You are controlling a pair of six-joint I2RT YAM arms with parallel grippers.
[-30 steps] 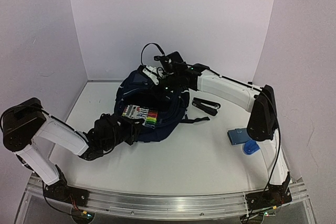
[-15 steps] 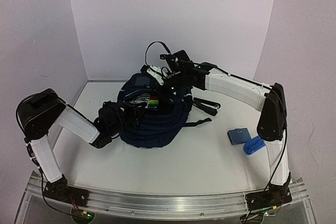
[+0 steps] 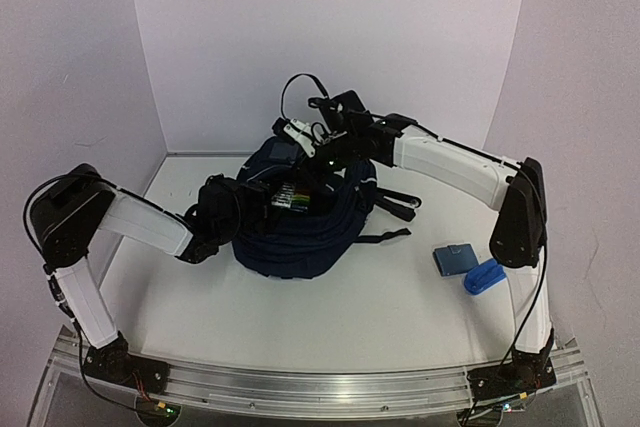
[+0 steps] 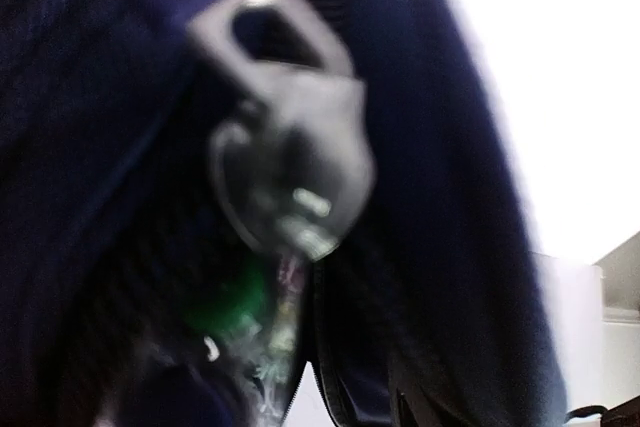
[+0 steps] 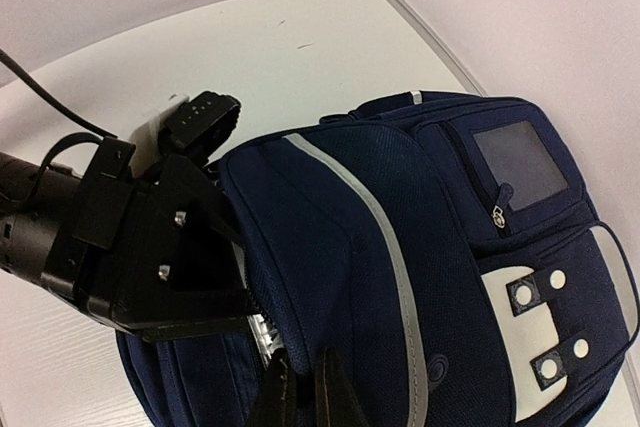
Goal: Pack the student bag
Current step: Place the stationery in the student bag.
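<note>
The student bag (image 3: 300, 232), a navy backpack with a pale stripe and a white buckle patch (image 5: 545, 332), lies mid-table with its top flap raised. My right gripper (image 5: 305, 397) is shut on the flap's zipper edge and holds it up; in the top view it (image 3: 318, 152) is over the bag's far side. My left gripper (image 3: 260, 199) reaches into the opening from the left, beside a pack of coloured markers (image 3: 290, 197) in the bag's mouth. Fabric hides its fingers. The left wrist view is a blur of navy cloth, a grey zipper pull (image 4: 290, 167) and green (image 4: 230, 312).
A black stapler (image 3: 396, 205) lies just right of the bag. A small blue pouch (image 3: 455, 257) and a bright blue object (image 3: 482, 277) sit near the right arm's upright link. Walls close the back and both sides.
The left arm has pushed the marker pack up and right, deeper into the bag's mouth. The right arm has lifted the flap higher, and the bag has shifted to the right.
</note>
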